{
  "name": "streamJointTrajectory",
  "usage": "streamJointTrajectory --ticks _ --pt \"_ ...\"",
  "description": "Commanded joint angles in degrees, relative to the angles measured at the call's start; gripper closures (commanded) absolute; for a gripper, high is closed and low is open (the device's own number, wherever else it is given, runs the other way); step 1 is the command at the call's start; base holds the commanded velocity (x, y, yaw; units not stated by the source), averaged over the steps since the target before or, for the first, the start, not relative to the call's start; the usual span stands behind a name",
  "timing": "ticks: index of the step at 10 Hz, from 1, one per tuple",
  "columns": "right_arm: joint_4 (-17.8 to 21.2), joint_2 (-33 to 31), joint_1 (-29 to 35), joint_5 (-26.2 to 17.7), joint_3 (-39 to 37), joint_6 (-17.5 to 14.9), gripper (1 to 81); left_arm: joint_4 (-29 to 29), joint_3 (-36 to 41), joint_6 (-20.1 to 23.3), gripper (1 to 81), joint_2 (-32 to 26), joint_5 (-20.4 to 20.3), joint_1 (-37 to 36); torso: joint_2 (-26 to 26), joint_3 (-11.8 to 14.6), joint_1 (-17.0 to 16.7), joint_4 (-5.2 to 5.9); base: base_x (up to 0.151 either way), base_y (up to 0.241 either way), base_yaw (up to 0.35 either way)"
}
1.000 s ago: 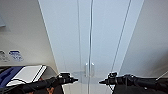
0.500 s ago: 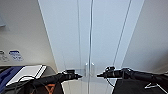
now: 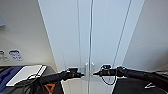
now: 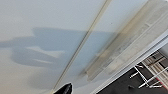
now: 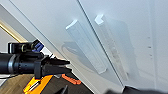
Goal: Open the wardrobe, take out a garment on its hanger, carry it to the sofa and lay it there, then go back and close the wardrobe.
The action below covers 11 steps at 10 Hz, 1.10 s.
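At the shut wardrobe (image 3: pixel 100 37) handles (image 3: pixel 89 68), both claws flank closely.

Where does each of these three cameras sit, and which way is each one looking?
Head view: high on the robot, facing the closed wardrobe; both arms reach toward its handles.
Left wrist view: on the left arm, close against the wardrobe's door seam; a dark tip shows.
Right wrist view: on the right arm, looking across the handles at the left pincer.
Head and right wrist views share the handles.
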Motion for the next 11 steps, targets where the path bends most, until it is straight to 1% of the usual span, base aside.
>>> streamJointTrajectory --ticks 1,2,6,9,11 --pt "1.11 1.85 10.76 0.68 -0.48 0.83 1.0 0.92 -1.68 0.16 1.0 2.51 0.48 -10.52 0.00 0.00 0.00 0.00 0.000 0.000 0.000" --pt "1.19 2.90 11.47 0.68 -1.34 1.01 1.0 2.15 -2.38 0.16 1.0 3.99 0.48 -10.70 0.02 0.00 0.00 0.00 0.000 0.000 0.000" --pt "1.28 7.22 13.58 0.15 -8.19 1.01 1.0 3.91 -10.03 0.16 1.0 9.80 0.48 -10.97 0.04 -0.02 0.00 0.00 0.000 0.000 0.000" --pt "1.28 10.11 14.63 -0.20 -14.62 1.01 1.0 4.18 -13.47 0.16 1.0 11.91 0.48 -10.97 0.04 -0.02 0.02 0.00 0.000 0.000 0.000" --pt "1.28 12.40 15.07 -0.38 -18.66 1.01 1.0 4.18 -14.43 0.25 1.0 12.89 0.48 -10.97 0.04 -0.02 0.02 0.00 0.000 0.000 0.000"
